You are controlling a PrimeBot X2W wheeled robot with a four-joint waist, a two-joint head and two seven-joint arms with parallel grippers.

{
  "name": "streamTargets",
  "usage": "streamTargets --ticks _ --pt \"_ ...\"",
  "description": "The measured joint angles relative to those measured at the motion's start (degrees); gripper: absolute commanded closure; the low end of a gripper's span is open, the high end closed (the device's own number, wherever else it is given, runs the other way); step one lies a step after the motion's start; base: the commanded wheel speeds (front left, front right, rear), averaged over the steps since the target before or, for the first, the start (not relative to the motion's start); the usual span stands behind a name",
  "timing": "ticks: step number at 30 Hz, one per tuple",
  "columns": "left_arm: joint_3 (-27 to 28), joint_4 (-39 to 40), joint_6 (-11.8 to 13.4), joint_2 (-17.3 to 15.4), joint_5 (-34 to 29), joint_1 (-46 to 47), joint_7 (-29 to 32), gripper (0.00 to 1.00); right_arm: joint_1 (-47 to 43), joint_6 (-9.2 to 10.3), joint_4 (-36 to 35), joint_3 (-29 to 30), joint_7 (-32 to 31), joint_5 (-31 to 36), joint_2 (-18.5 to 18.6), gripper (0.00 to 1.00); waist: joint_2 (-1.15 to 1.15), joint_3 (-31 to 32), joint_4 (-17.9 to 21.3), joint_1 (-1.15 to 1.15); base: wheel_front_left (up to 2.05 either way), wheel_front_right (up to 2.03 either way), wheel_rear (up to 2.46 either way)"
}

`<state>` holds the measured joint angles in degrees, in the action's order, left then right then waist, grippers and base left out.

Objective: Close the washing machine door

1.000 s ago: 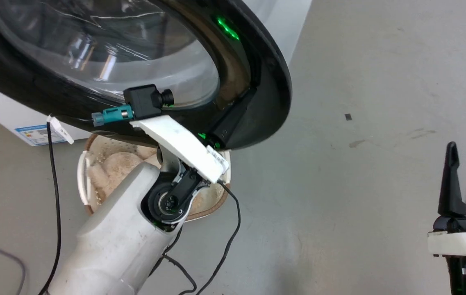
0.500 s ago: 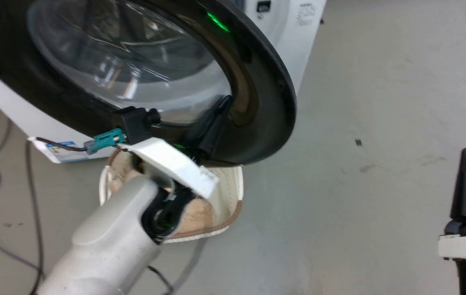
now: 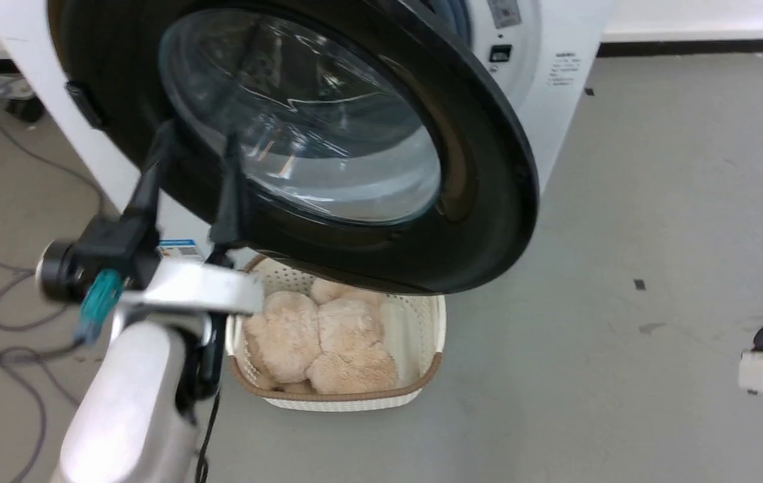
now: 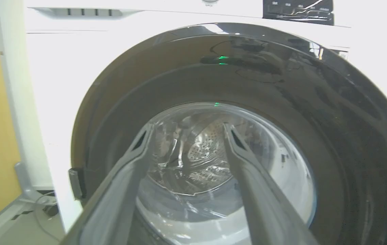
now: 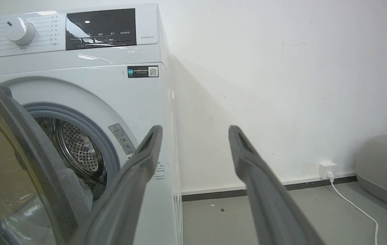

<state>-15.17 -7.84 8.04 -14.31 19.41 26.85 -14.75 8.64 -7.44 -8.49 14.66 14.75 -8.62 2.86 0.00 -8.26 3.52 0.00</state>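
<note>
The washing machine door [image 3: 488, 201] is being held part-way open, hinged at its left side, with its free right edge standing out from the white front of the washing machine [image 3: 555, 40]. In the right wrist view the steel drum [image 5: 74, 146] is being shown through the gap that remains.

The left tool [image 3: 198, 137] is being presented to the door's outer face with its fingers spread apart and nothing between them. In the left wrist view they are being pointed at the glass window. Because of motion blur, it cannot be told whether the door is actually being touched. The right tool [image 5: 196, 129] is being kept well off to the right, its fingers likewise apart and empty.

The closing swing is judged to be not yet under way. For the next move, the left tool is being called back to the left and the right tool to the door's free right edge. The arm is also being required to pass above the laundry basket [image 3: 421, 396] standing on the floor just under the door.
</note>
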Motion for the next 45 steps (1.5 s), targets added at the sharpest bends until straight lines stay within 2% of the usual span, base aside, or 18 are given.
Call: streamTargets --ticks 3,8,9,10,12,18,19,22,27,31,38,45 --pt "2.68 2.87 1.51 0.42 -3.96 -4.2 0.0 0.0 1.69 0.0 -1.14 -0.58 0.0 0.69 0.0 0.0 0.0 0.52 -1.15 0.0 0.0 0.0 0.0" --pt "7.44 7.5 1.63 1.31 -6.42 -11.57 0.0 0.0 4.91 0.0 -3.64 -4.69 0.0 2.37 0.0 0.0 0.0 1.12 -2.79 0.0 0.0 0.0 0.0" --pt "8.38 8.08 1.64 1.62 -6.76 -13.12 -0.01 0.0 5.7 0.0 -3.98 -5.42 -0.01 2.58 -0.01 0.4 0.0 1.18 -3.11 0.0 0.0 0.0 0.0" --pt "9.31 8.44 1.61 1.77 -7.24 -14.43 0.0 0.0 6.37 0.0 -4.52 -6.23 0.0 2.61 0.1 0.68 0.0 1.25 -3.43 0.0 0.0 0.0 0.0" --pt "11.0 9.07 1.59 2.31 -7.94 -16.67 0.0 0.0 7.55 0.0 -5.34 -8.29 0.0 2.24 0.87 1.0 0.0 1.4 -4.04 0.0 0.0 0.0 0.0" --pt "14.43 10.0 -0.45 4.79 -9.59 -22.36 0.0 0.0 9.93 0.0 -6.35 -18.74 0.0 -1.49 5.99 1.0 0.0 1.77 -6.21 0.0 0.0 0.0 0.0" --pt "15.47 10.25 -1.22 5.92 -10.35 -23.26 0.0 0.0 10.23 0.0 -6.1 -23.14 0.0 -3.76 7.51 1.0 0.0 1.66 -6.96 0.0 0.0 0.0 0.0" --pt "16.61 10.11 -2.71 6.57 -10.84 -23.34 0.0 0.0 10.18 0.0 -4.81 -27.1 0.0 -5.04 9.32 1.0 0.0 1.3 -7.49 0.0 0.0 0.0 0.0" --pt "16.74 10.35 -3.55 8.42 -12.76 -23.32 0.0 0.0 9.46 0.0 -0.47 -32.6 0.0 -5.65 12.87 1.0 0.0 0.24 -8.16 0.0 0.0 0.0 0.0" --pt "16.46 10.28 -4.07 8.88 -14.39 -23.14 0.0 0.0 7.9 -0.01 4.1 -33.57 0.0 -6.61 13.85 1.0 0.0 -1.12 -8.48 0.0 0.0 0.0 0.0" --pt "15.51 10.87 -4.53 10.01 -16.25 -20.55 0.0 0.0 7.9 0.0 12.57 -31.12 -0.01 -7.44 15.64 1.0 0.0 -4.99 -9.24 0.0 0.0 0.0 0.0" --pt "14.63 11.07 -4.48 10.33 -17.25 -18.24 0.0 0.0 12.59 -0.09 17.97 -28.06 0.0 -7.43 16.36 1.0 0.0 -9.14 -10.37 0.01 0.0 0.0 0.0"
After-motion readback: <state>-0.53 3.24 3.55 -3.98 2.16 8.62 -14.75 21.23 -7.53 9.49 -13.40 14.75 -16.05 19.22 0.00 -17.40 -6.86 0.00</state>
